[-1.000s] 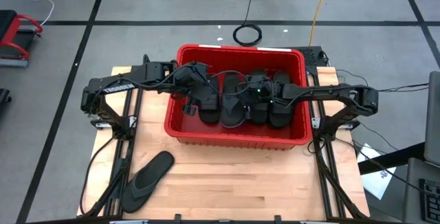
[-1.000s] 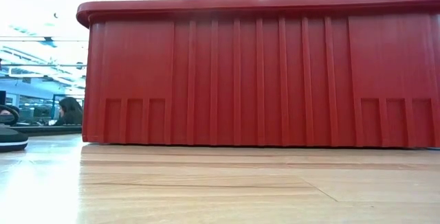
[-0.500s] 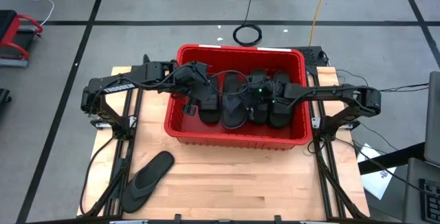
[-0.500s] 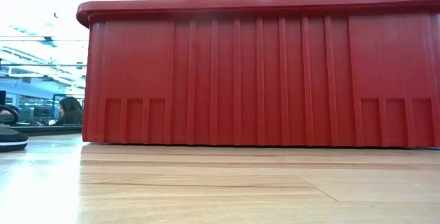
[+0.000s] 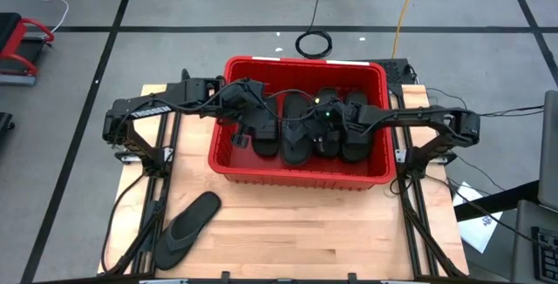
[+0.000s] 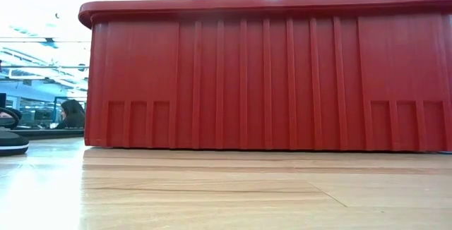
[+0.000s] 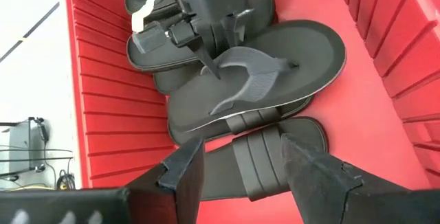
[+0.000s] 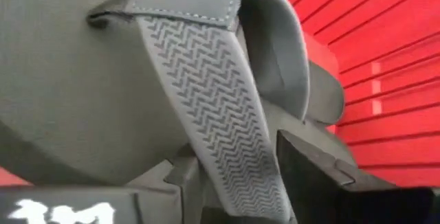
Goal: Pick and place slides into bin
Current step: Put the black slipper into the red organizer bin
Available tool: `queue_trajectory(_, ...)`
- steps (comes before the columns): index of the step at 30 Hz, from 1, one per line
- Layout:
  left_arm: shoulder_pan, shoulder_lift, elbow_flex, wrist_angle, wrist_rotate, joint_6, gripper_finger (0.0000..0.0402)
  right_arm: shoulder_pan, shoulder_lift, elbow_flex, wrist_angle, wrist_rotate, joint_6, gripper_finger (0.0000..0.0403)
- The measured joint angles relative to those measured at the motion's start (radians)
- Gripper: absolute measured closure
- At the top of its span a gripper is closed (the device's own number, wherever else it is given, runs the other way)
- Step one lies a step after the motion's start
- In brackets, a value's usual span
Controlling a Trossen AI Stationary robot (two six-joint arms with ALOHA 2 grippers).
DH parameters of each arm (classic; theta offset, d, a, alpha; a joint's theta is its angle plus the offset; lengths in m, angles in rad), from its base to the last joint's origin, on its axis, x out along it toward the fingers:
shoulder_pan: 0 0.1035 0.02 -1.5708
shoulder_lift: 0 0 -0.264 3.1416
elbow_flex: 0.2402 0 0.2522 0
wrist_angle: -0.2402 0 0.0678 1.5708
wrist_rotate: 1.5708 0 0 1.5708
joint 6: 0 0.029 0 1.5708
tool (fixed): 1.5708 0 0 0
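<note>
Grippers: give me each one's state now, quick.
Left gripper: open, empty, over the slides in the bin.
Right gripper: fingers astride a slide's strap; grip cannot be told.

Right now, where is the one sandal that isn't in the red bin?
In the high view, the flip-flop lies on the wooden table at its near left corner, apart from the red bin.

The desk is a light wooden butcher-block top. The red bin stands directly on it, toward the far edge and about centred between the sides. One black flip-flop lies flat on the desk near the front left corner, well apart from the bin. In the low view, the bin rests flush on the wood.
</note>
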Motion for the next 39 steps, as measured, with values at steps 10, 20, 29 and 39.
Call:
queue_trajectory(10, 0.0, 0.0, 0.0, -0.001, 0.003, 0.004, 0.021, 0.036, 0.001, 0.0, 0.007, 0.004, 0.0, 0.0191)
queue_trajectory(20, 0.023, 0.0, 0.0, 0.0, 0.053, 0.005, 0.0211, 0.048, 0.0, 0.019, -0.017, 0.006, 0.003, 0.0173)
queue_trajectory(29, 0.04, 0.0, 0.0, 0.002, 0.104, 0.029, 0.0211, 0.011, -0.001, 0.161, -0.213, -0.046, 0.033, 0.0159)
queue_trajectory(39, 0.04, 0.001, 0.0, 0.004, 0.104, 0.054, 0.0211, 0.012, -0.002, 0.176, -0.427, -0.096, 0.062, 0.016)
